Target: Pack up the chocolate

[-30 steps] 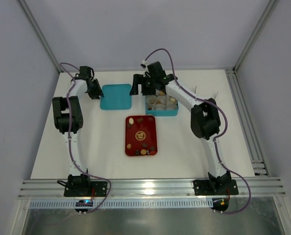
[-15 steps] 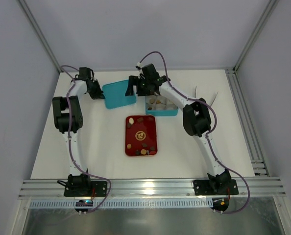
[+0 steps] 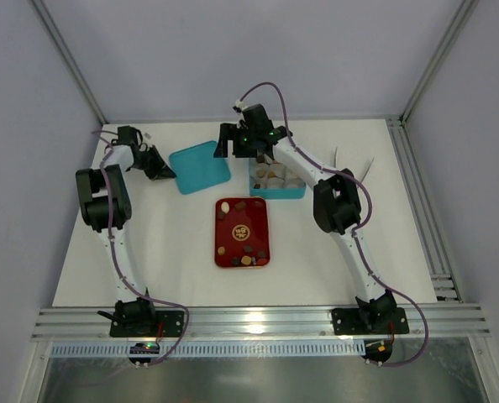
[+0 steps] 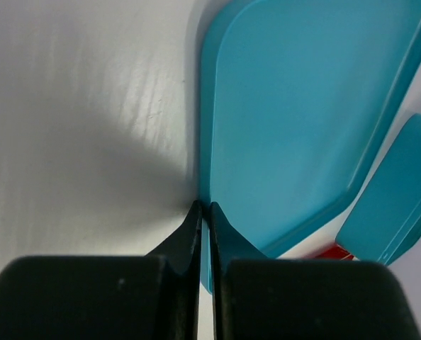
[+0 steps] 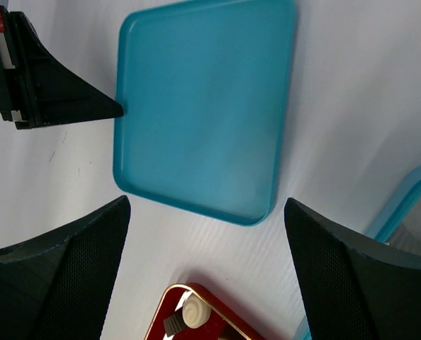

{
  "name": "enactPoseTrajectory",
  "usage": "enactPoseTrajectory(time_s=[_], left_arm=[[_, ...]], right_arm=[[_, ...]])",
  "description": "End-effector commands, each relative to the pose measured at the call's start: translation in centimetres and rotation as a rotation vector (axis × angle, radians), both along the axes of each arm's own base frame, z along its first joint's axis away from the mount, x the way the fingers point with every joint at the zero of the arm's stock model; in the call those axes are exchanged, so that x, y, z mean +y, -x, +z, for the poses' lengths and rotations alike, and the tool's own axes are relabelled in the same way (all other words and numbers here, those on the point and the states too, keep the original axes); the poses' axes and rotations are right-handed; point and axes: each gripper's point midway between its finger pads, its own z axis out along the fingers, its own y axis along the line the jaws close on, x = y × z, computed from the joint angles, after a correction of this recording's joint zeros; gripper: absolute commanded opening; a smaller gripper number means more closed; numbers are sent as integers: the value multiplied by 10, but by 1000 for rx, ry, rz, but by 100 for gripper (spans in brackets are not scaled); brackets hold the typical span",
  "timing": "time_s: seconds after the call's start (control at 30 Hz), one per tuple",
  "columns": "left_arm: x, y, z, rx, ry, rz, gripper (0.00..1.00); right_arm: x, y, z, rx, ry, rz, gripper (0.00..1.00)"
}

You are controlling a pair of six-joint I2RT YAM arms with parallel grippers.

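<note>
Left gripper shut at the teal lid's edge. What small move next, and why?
Probably lift the left gripper slightly to test its hold: its shut tips meet the teal lid at its rim, but a pinch isn't clear. The right gripper hangs open above the lid; chocolate lies on the red tray.

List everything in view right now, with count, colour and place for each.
table: one, white, under everything
red tray: one, red with a gold emblem, centre of the table
chocolate: several small pieces, dark brown, light brown and cream, on the red tray
teal lid: one, teal, nothing on it, behind the tray to the left
teal box: one, teal, behind the tray to the right
paper cups: a few, pale, inside the teal box; exact count too small to tell
arms: two, white and black, bases at the near edge
left fingers: black, shut, tips at the lid's left rim; grip unclear
right fingers: black, open, above the lid's right edge
</note>
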Motion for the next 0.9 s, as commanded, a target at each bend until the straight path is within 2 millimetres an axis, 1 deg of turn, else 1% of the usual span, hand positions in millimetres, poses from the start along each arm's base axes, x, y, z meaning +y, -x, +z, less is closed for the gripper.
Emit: enactPoseTrajectory(time_s=[0.0, 0.1, 0.13, 0.17, 0.23, 0.3, 0.43, 0.7, 0.87], left_arm=[[5, 3, 38, -50, 77, 25, 0], [6, 4, 47, -60, 100, 30, 0], [5, 4, 54, -69, 103, 31, 0], [4, 7, 52, -64, 103, 30, 0], [3, 10, 57, -70, 109, 25, 0], [1, 15, 54, -59, 114, 23, 0], [-2, 21, 56, -63, 130, 16, 0], [-10, 25, 65, -79, 180, 13, 0], [-11, 27, 72, -96, 186, 10, 0]], right_arm=[[9, -11, 18, -55, -31, -13, 89], [10, -12, 17, -54, -34, -13, 89], [10, -13, 18, -55, -36, -16, 89], [11, -12, 15, -48, -36, -13, 89], [12, -11, 14, -46, -39, -8, 89], [13, -11, 13, -43, -44, -1, 89], [15, -8, 8, -30, -51, 12, 89], [19, -4, 1, 7, -73, 13, 89], [22, -2, -2, 31, -96, 18, 89]])
